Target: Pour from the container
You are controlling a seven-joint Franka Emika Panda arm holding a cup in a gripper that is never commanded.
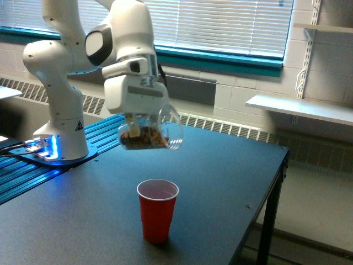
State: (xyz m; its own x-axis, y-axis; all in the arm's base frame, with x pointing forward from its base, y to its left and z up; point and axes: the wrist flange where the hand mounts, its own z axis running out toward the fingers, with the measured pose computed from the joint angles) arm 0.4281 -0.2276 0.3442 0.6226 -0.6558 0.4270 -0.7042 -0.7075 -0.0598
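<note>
Gripper (142, 122) clamped on tilted clear container (150, 132), nuts inside, hanging above and left of red cup (157, 210).

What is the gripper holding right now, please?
Gripper: shut on the clear tumbler, tilted, brown pieces inside, above the red cup.

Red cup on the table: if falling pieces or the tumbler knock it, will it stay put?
Probably not. The red cup looks thin-walled and empty, so likely light. It is tall and tapers to a narrow base, so apt to tip. The table looks smooth, so it may also slide. The tumbler hangs tilted above it.
</note>
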